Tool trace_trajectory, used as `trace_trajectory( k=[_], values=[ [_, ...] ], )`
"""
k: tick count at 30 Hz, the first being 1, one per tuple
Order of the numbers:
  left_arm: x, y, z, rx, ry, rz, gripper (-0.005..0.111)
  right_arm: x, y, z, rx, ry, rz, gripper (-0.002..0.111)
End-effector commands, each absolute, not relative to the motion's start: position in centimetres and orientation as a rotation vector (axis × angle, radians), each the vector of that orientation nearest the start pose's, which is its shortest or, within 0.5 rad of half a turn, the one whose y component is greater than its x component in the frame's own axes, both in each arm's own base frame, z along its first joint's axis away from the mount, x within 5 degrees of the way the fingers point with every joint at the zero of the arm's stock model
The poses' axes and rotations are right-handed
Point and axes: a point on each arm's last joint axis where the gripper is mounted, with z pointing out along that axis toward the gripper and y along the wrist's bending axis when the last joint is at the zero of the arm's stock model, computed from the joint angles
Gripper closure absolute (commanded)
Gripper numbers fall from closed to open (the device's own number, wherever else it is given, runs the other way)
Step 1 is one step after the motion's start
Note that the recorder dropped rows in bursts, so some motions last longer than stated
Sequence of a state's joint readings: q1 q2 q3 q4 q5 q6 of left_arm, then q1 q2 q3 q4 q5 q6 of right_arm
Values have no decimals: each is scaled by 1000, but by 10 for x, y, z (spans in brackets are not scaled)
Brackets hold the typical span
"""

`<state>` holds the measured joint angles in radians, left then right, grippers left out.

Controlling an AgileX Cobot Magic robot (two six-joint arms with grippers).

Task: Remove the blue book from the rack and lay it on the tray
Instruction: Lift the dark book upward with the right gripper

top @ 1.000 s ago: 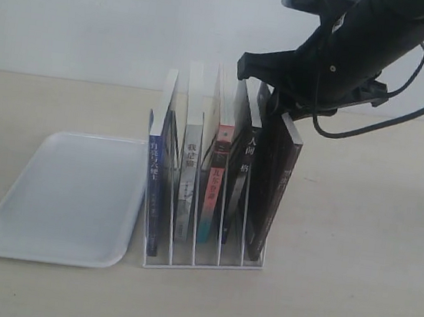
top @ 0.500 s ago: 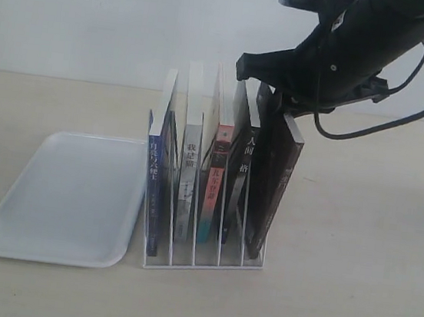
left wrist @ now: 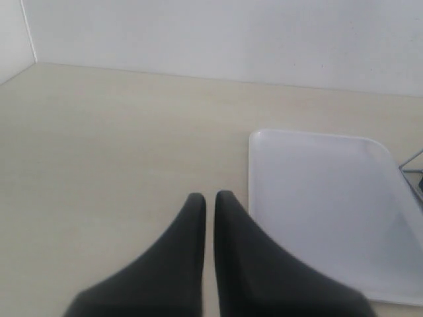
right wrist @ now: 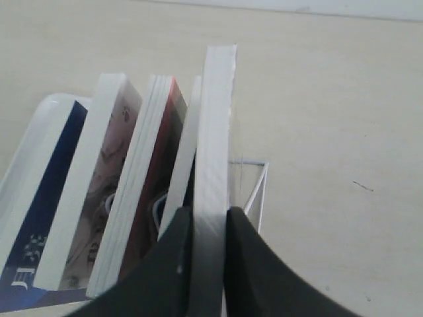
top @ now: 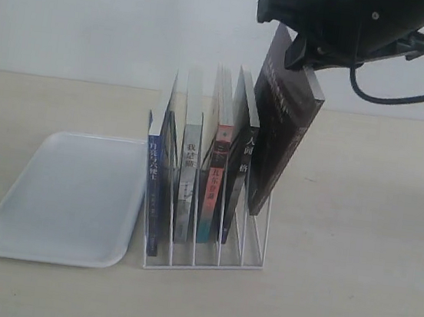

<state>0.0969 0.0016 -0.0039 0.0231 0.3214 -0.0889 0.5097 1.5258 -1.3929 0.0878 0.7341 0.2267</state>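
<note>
1. Right gripper (right wrist: 209,218): we see it clamped on a black book (top: 281,128), held half clear of the rack's (top: 202,266) dividers.
2. Blue book (top: 151,190): upright in the rack's slot nearest the tray (top: 68,195).
3. Left gripper (left wrist: 209,198): closed, empty.

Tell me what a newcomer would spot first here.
The right gripper, at the upper right of the exterior view, clamps the top of a dark book held tilted, mostly above the right end of the wire rack. The blue book stands untouched in the rack's leftmost slot, beside the white tray. The left gripper hangs shut over the table near the tray.
</note>
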Motion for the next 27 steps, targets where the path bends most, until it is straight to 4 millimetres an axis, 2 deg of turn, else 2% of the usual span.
trace_trajectory(
  k=[1,8,27],
  values=[
    [54,6,184,-154,1795,19,103,288,167,377,-238,2289,503,108],
    [54,6,184,-154,1795,19,103,285,164,390,-185,2277,516,108],
    [54,6,184,-154,1795,19,103,283,161,385,-140,2345,494,108]
  ],
)
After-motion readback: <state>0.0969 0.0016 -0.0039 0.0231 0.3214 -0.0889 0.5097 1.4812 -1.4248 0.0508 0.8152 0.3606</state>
